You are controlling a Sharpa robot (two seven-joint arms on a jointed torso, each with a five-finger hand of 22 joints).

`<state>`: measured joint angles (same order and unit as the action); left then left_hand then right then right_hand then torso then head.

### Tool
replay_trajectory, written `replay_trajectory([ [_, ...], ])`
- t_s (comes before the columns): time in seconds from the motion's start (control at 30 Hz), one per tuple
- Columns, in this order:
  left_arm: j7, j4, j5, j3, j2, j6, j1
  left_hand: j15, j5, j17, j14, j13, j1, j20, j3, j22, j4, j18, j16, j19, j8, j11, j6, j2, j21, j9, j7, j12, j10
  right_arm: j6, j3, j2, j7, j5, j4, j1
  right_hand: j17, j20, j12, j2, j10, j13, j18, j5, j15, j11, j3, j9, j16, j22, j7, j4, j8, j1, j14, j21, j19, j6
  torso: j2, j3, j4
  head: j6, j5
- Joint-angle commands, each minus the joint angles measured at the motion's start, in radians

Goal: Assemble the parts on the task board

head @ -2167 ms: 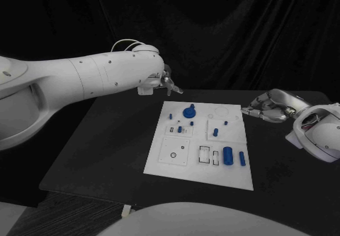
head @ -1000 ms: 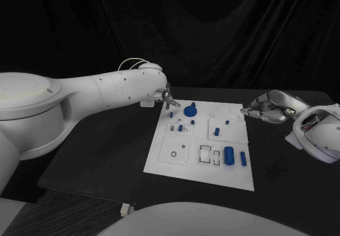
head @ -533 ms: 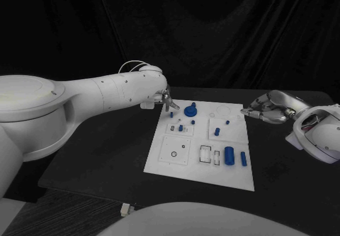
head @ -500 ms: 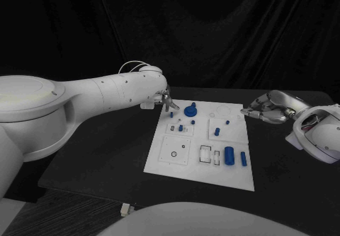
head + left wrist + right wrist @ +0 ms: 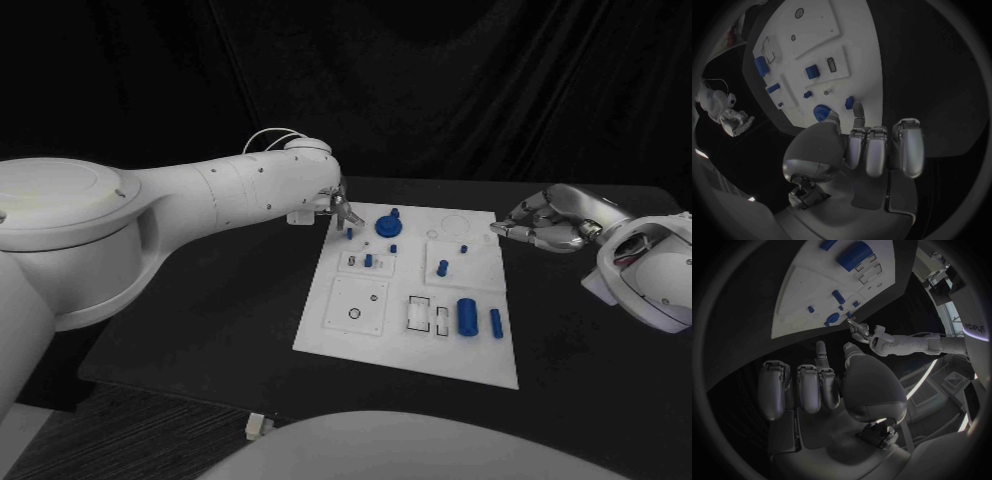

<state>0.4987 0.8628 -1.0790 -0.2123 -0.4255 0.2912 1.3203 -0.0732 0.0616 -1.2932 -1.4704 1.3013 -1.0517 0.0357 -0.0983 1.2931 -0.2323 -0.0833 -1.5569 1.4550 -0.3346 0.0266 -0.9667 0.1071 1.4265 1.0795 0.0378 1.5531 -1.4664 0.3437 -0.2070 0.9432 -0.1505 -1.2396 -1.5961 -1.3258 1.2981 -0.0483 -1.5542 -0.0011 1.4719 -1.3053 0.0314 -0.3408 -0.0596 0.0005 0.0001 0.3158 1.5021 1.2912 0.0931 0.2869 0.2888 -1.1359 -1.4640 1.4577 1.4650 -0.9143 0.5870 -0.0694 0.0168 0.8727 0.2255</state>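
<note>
The flat white rectangular task board [image 5: 411,300] lies in the middle of the black table [image 5: 216,310], small blue plastic parts [image 5: 464,315] standing and lying across it. The silver left hand [image 5: 336,205] hovers over the board's far left corner, near a round blue knob [image 5: 387,226], fingers partly curled and grasping nothing. The silver right hand [image 5: 545,222] hangs off the board's far right edge, fingers curled in, empty.
</note>
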Motion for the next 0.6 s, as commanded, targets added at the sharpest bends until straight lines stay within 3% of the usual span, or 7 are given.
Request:
replay_trajectory([
  [0.03,-0.017,-0.007,-0.002,0.001,0.006,0.014,-0.005,-0.002,0.004,-0.278,-0.1,0.27,-0.023,0.002,0.005,0.168,0.012,0.036,-0.014,0.001,0.015,0.0,-0.011,0.001,-0.014,-0.012,0.003,0.018,-0.104,-0.006,0.001,0.001,-0.006,-0.001,-0.001,0.002,0.132,-0.005,-0.017,0.004,0.099,-0.265,0.006,-0.018,0.004,0.011,0.013,0.012,-0.009,0.229,-0.003,0.001,0.011,-0.018,-0.079,-0.021,0.039,0.01,0.0,0.0001,0.0002,0.0,-0.002],
  [0.6,-0.03,-0.037,-0.002,0.001,0.024,0.018,-0.021,0.002,0.005,-0.278,-0.1,0.27,-0.031,0.004,0.017,0.162,0.027,0.033,-0.014,-0.007,0.037,-0.004,-0.004,0.006,-0.026,-0.023,0.008,0.018,-0.104,-0.006,0.001,0.002,-0.007,-0.001,-0.002,0.002,0.132,-0.005,-0.017,0.004,0.099,-0.265,0.006,-0.02,0.004,0.011,0.012,0.012,-0.01,0.229,-0.003,0.001,0.011,-0.02,-0.079,-0.022,0.039,0.011,0.0,0.0003,0.0004,0.0,-0.005],
])
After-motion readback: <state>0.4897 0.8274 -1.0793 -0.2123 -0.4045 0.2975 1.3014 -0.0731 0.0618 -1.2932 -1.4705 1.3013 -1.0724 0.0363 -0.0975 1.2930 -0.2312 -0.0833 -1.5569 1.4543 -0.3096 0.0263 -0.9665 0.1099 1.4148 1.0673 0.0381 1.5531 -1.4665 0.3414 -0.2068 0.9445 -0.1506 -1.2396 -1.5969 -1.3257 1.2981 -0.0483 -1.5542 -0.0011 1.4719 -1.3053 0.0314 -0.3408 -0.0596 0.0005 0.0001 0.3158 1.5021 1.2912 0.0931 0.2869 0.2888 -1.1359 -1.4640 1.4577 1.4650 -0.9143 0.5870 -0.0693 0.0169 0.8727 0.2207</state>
